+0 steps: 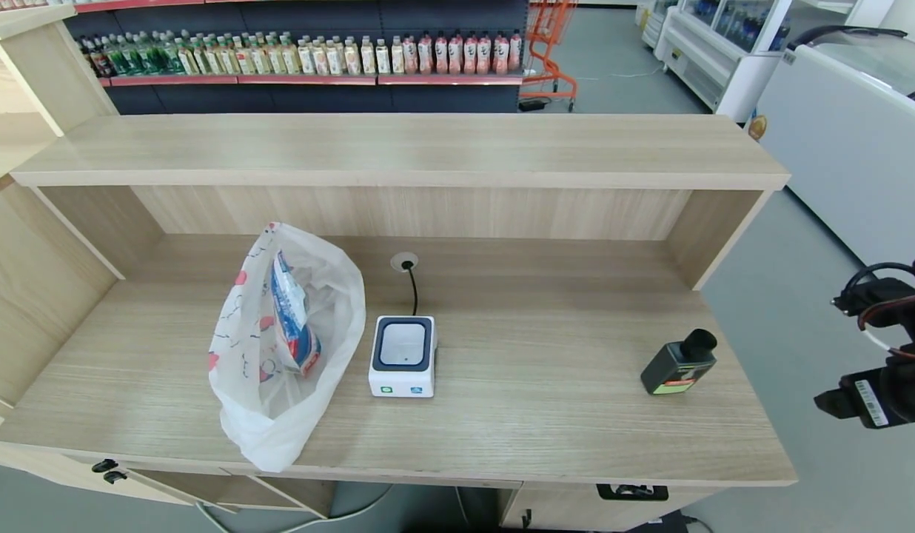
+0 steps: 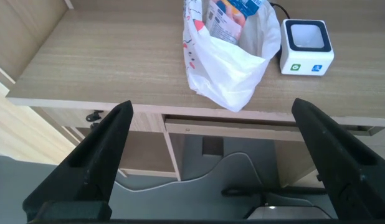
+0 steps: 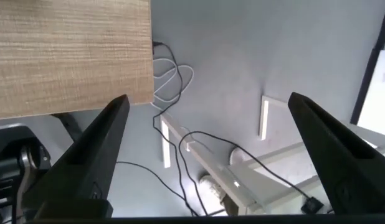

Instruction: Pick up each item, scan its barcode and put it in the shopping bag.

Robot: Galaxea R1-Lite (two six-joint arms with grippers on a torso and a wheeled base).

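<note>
Head view: scanner (image 1: 402, 355) stands between shopping bag (image 1: 269, 426) and bottle (image 1: 678, 364).

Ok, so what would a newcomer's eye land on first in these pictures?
Most likely the white bag, slumped open on the left of the counter with a packet inside. Close beside it sits the white scanner, and far off near the counter's right edge is a lone dark bottle.
</note>
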